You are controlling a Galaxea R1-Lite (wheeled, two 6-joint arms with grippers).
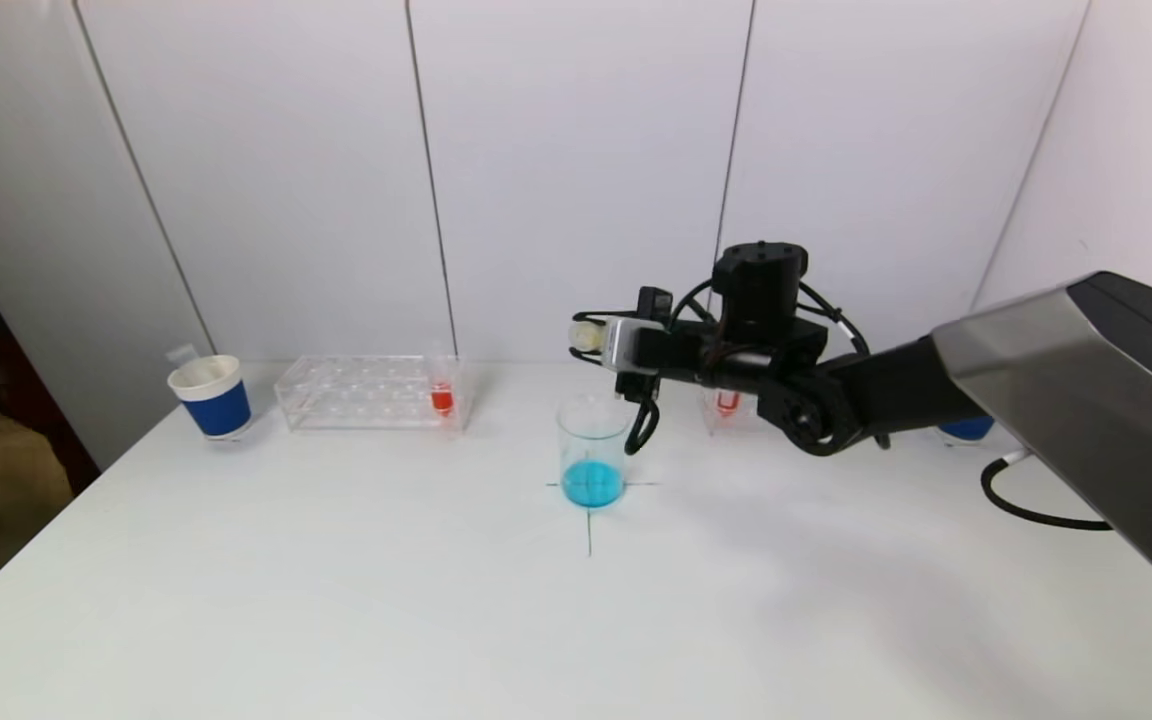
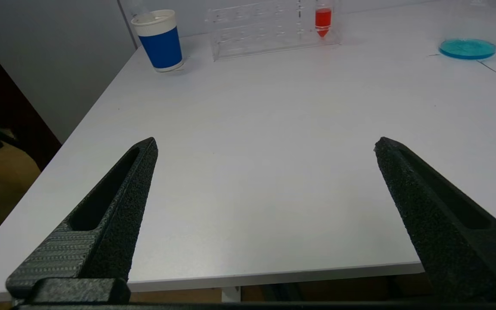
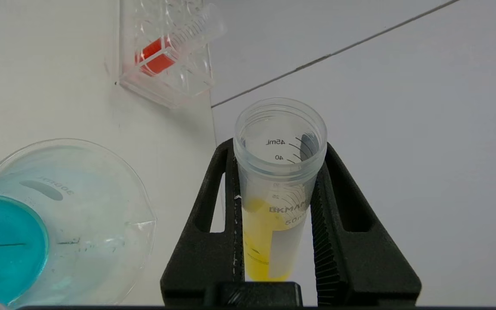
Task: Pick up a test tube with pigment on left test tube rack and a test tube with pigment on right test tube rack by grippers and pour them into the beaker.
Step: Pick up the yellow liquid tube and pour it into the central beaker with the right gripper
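Looking from the head view, you had the right gripper [image 1: 588,338] turned on its side above and just behind the beaker [image 1: 593,452], which stood on the cross mark on the table [image 1: 336,600] and already held blue liquid. A pale tube end showed at the gripper's tip. The left test tube rack [image 1: 371,392] held one tube with red pigment [image 1: 442,398] at its right end; the right test tube rack [image 1: 726,405] was mostly hidden behind the arm, with a red tube just visible. A blue paper cup [image 1: 211,397] stood beside the left rack.

From the left wrist view, your left gripper [image 2: 265,146] was held up near the table's front edge, jaws spread wide with nothing between them, well apart from the left rack.

From the right wrist view, the jaws were clamped on a test tube with yellow pigment [image 3: 274,206]. Its mouth was open and lay beside the beaker's rim, not over it, and the yellow liquid sat back from the mouth.

Judgement: the blue in the beaker suggested one pour was done. The yellow was lifted but not poured; shifting over the rim and tipping further remained.
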